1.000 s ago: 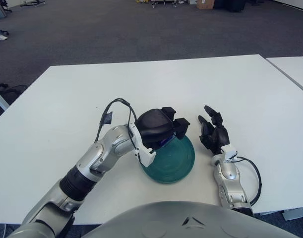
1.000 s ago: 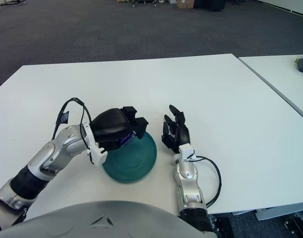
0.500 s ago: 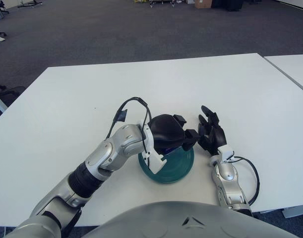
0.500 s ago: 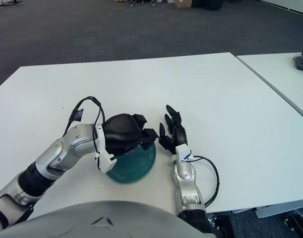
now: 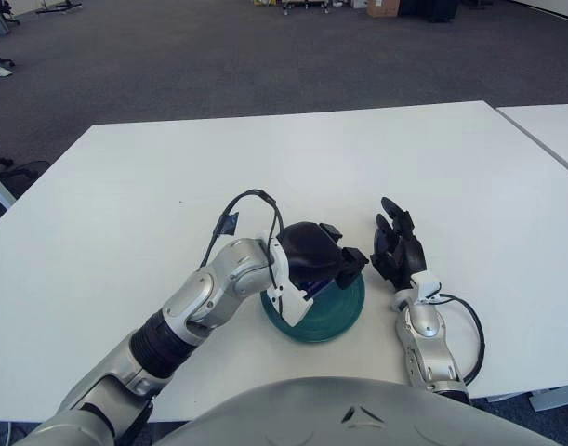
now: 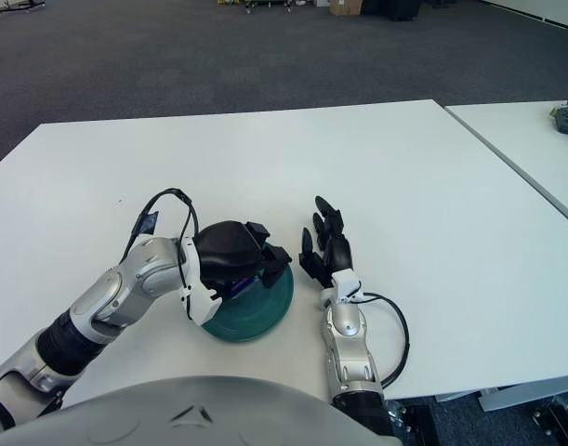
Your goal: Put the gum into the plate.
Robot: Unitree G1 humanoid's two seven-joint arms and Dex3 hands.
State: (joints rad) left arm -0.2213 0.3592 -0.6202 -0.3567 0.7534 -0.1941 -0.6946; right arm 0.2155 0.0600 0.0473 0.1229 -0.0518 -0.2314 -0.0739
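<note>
Left hand (image 5: pixel 313 255) grips a blue-purple gum (image 5: pixel 311 279) over the round, glossy teal plate (image 5: pixel 344 311).

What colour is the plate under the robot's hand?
Dark teal green; the plate shows best in the left eye view.

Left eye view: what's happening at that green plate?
The left hand is over the green plate on the white table, fingers curled down around something blue-purple, presumably the gum, which is mostly hidden beneath the hand. It has not been let go. The right hand shows just right of the plate, fingers spread, holding nothing.
</note>
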